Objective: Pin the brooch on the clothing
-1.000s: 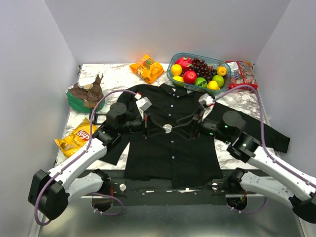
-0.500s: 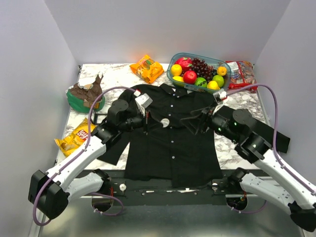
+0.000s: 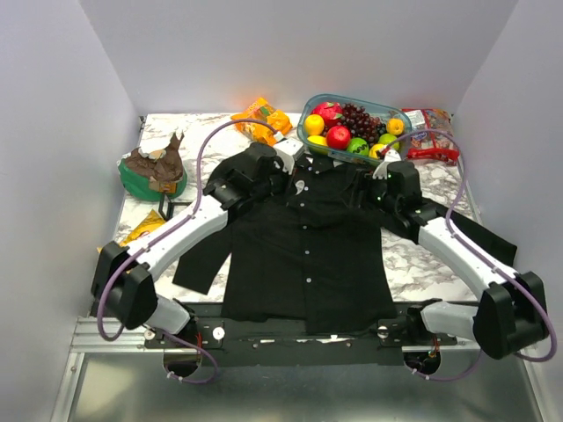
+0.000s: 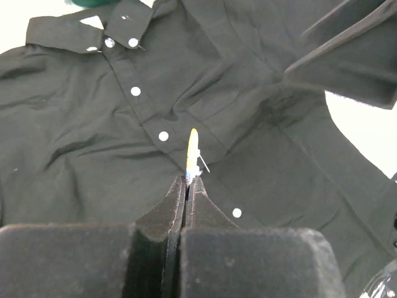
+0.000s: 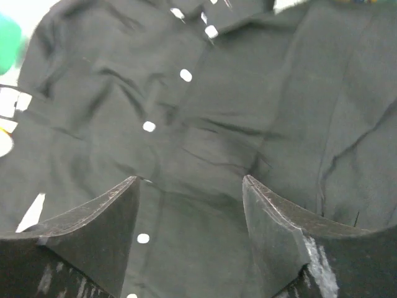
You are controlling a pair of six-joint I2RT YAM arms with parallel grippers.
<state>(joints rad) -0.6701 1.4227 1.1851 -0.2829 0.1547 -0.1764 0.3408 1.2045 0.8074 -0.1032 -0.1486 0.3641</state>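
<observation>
Worktop [image 3: 207,132] w/ big black shirt [image 3: 303,255] lying flat on it, front up. R jaws hang over the shirt's chest, wide apart, nothing in them. L jaws are shut tight on the brooch [image 4: 193,149]. It stands on its edge, well above the shirt, near the button row below the collar.

- fruit tub [image 3: 347,123]: teal, holding grapes, apples, lemons and a lime; just beyond the right gripper [image 5: 189,179], toward the back wall.
- orange snack bag [image 3: 262,119]: beyond the left gripper [image 4: 188,185], slightly to its left.
- red-and-clear packet [image 3: 428,130]: beyond and right of the right gripper.
- green bowl [image 3: 151,183] of brown pieces: well left of the left gripper.
- yellow chip bag [image 3: 141,230]: left of it and nearer, partly hidden.
- marble table [image 3: 202,132]: beneath all.
</observation>
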